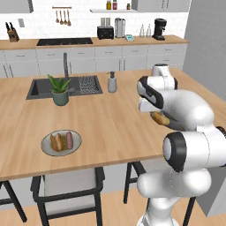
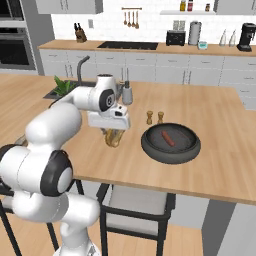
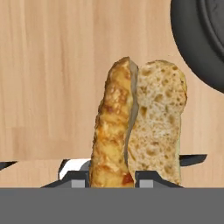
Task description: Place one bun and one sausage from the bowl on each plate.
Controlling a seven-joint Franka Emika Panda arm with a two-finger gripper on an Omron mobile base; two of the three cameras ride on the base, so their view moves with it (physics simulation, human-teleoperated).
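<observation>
Here end effector – narrowly clamped on bun.

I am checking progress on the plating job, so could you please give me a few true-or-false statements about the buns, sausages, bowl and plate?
1. The fingers grip a golden-brown split bun. True.
2. The wide dark grey-black bowl holds two sausages. False: one reddish sausage lies in it.
3. The pale grey round plate already carries a bun and a sausage. True.
4. The held bun rests on the wooden counter. False: it hangs above it.
</observation>
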